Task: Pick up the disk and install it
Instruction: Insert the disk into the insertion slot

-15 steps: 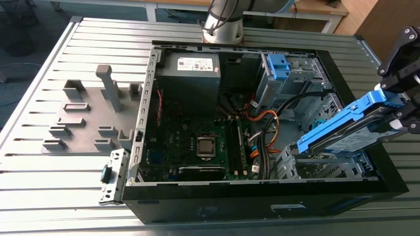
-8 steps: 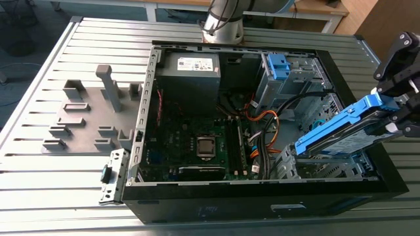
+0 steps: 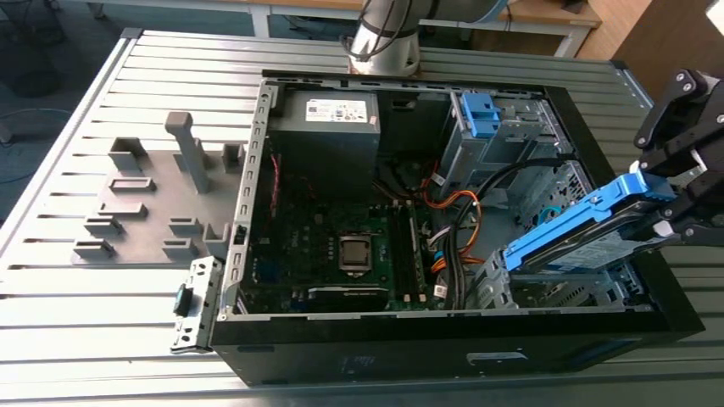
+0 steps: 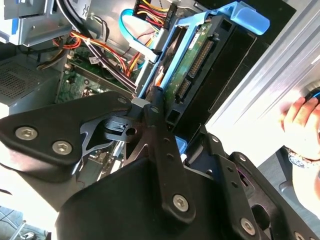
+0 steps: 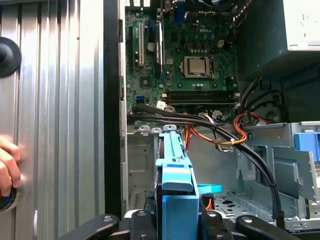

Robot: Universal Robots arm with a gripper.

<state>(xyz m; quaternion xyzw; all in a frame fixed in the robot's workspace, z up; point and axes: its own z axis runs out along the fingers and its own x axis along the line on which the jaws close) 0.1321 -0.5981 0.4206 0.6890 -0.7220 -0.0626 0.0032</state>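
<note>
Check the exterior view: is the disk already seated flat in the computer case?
No: the gripper holds the disk tilted, its gripped end raised above the rim of the computer case.

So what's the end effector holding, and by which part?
The disk, tilted over the case. The end effector grips its raised end, on the exterior view's right.

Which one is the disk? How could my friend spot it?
Find the big open black computer case. At its end on the exterior view's right, the gripper holds the disk tilted: flat, silver-grey, framed in bright blue. The other blue piece is narrower and fixed to a silver cage.
</note>
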